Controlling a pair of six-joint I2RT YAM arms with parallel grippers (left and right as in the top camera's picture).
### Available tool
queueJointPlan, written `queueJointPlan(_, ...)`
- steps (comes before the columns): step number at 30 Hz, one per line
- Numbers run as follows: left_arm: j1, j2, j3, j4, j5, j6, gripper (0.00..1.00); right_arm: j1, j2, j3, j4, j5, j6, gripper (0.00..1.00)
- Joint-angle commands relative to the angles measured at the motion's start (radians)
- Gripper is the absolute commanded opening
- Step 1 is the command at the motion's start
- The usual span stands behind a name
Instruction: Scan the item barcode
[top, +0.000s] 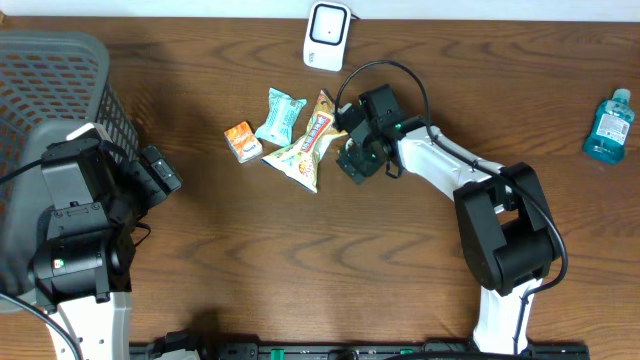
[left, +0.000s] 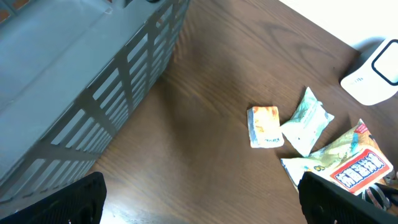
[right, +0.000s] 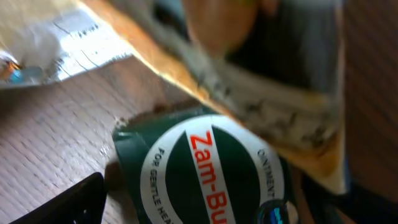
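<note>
Zam-Buk box (right: 205, 177), square and dark green, sits within the parted right hand (top: 353, 161), beside a crinkled snack packet (top: 305, 148).

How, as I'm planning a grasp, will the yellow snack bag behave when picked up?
Probably floppy: the yellow snack bag is crinkled film, so it should sag. Likely light, looking puffed. A push would probably slide it across the smooth table.

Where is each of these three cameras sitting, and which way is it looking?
Overhead: above the table, looking straight down; left arm and right arm show.
Left wrist: on the left arm, facing basket and snack bag; fingertips at bottom corners.
Right wrist: low over a green box; one finger shows.
Shared by all: the snack bag.
</note>
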Motion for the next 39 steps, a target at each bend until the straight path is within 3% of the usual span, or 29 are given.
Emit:
queueJointPlan(1,0.006,0.002,0.005,-0.001,-0.012,-0.009,0.98,0.0,0.002,-0.008,-0.021,0.015,-0.008,0.86)
queueJointPlan(4,0.006,0.002,0.005,-0.001,-0.012,-0.009,0.98,0.0,0.002,-0.007,-0.033,0.016,-0.001,0.61)
queueJointPlan(5,0.006,0.002,0.005,-0.001,-0.012,-0.009,0.98,0.0,0.002,-0.007,-0.038,0.02,0.012,0.6)
queueJointPlan(9,0.006,0.002,0.005,-0.001,-0.012,-0.009,0.98,-0.001,-0.002,-0.007,-0.061,0.093,0.088,0.6)
queueJointPlan(20,0.006,0.002,0.005,-0.001,-0.012,-0.009,0.98,-0.021,-0.028,-0.007,-0.32,0.368,0.089,0.62)
queueJointPlan(24,0.006,0.002,0.005,-0.001,-0.012,-0.009,0.98,-0.049,-0.032,-0.006,-0.349,0.366,0.095,0.69)
queueJointPlan(30,0.006,0.002,0.005,-0.001,-0.012,-0.009,0.98,-0.121,-0.081,-0.005,-0.344,0.359,0.157,0.72)
queueJointPlan(34,0.006,0.002,0.005,-0.001,-0.012,-0.009,0.98,-0.177,-0.151,-0.004,-0.342,0.253,0.194,0.74)
queueJointPlan(35,0.006,0.002,0.005,-0.001,-0.012,-0.009,0.98,-0.189,-0.171,-0.004,-0.335,0.223,0.223,0.8)
queueJointPlan(39,0.006,0.002,0.005,-0.001,-0.012,-0.009,0.98,-0.24,-0.237,-0.004,-0.304,0.074,0.412,0.79)
